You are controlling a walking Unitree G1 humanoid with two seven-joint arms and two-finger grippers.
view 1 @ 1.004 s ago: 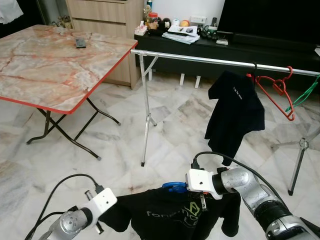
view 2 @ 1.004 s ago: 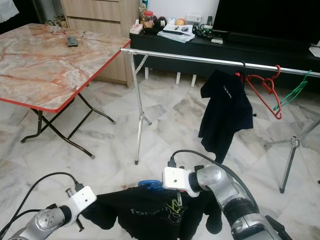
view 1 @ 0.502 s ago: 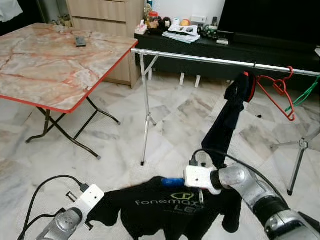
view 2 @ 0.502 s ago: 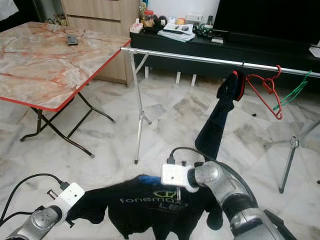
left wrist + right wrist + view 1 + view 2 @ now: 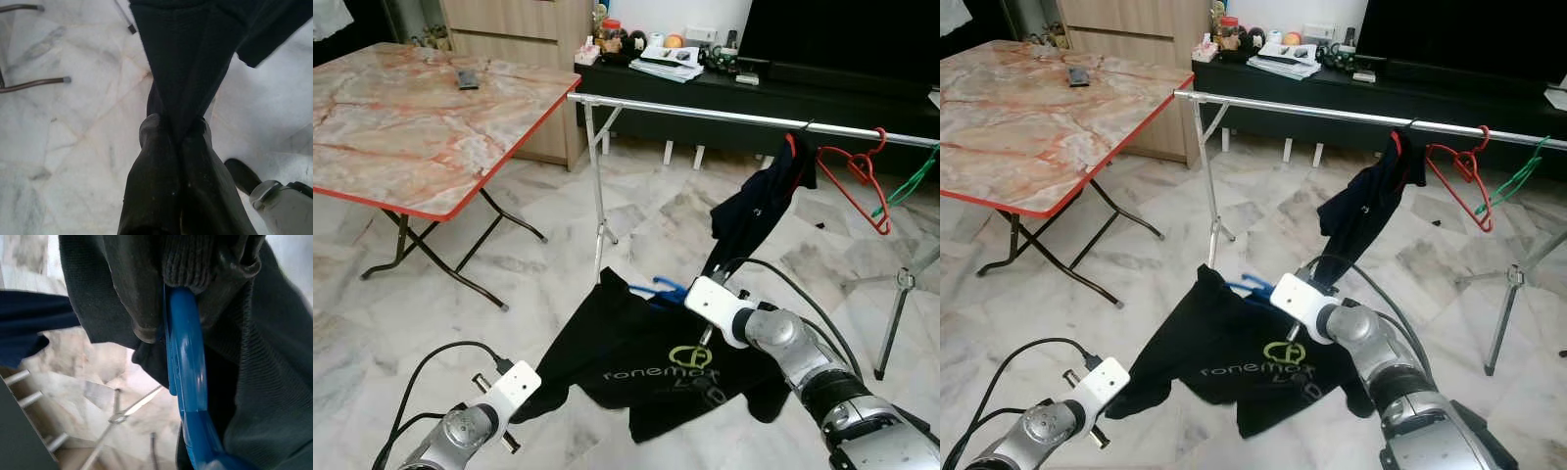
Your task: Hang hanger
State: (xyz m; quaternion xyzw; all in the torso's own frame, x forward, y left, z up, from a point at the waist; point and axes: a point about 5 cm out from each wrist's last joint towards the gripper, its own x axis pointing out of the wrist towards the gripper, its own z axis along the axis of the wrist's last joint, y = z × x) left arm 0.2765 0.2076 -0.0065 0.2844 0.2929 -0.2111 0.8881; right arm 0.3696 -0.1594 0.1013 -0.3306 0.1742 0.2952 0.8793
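A black T-shirt with a green and white logo hangs on a blue hanger and is stretched out low over the floor. My right gripper is shut on the blue hanger at the shirt's ribbed collar, with its fingers in plain view against the cloth. My left gripper is shut on a bunched edge of the black shirt, low at the left. The silver clothes rail runs across farther ahead, above the hanger.
On the rail hang a dark shirt, a red hanger and a green hanger. A marble-top folding table stands at the left. A black TV console and a wooden dresser stand behind the rail.
My right gripper has carried the hanger and shirt forward toward the rail. The shirt now spreads taut between both grippers. The dark shirt on the rail has swung round.
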